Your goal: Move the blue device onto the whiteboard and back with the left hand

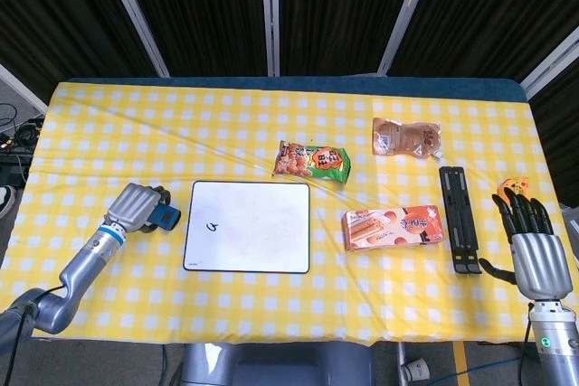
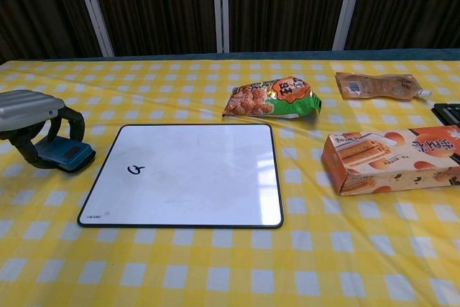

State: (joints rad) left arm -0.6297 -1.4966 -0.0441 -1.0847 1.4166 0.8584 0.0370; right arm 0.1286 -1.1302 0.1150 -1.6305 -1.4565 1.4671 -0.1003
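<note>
The blue device (image 1: 166, 216) (image 2: 67, 153) lies on the yellow checked cloth just left of the whiteboard (image 1: 249, 226) (image 2: 187, 174), which bears a small black mark. My left hand (image 1: 136, 208) (image 2: 29, 110) arches over the device, its fingers curled down around the far edge and its thumb at the near left side, gripping it. The device's right end sticks out from under the hand. My right hand (image 1: 534, 246) hovers at the table's right edge with fingers spread and nothing in it; only the head view shows it.
A green snack bag (image 1: 312, 162) (image 2: 273, 98) lies behind the whiteboard. A brown pouch (image 1: 407, 136) (image 2: 377, 85) is at the back right. An orange biscuit box (image 1: 393, 227) (image 2: 392, 157) and a black stand (image 1: 460, 217) sit to the right.
</note>
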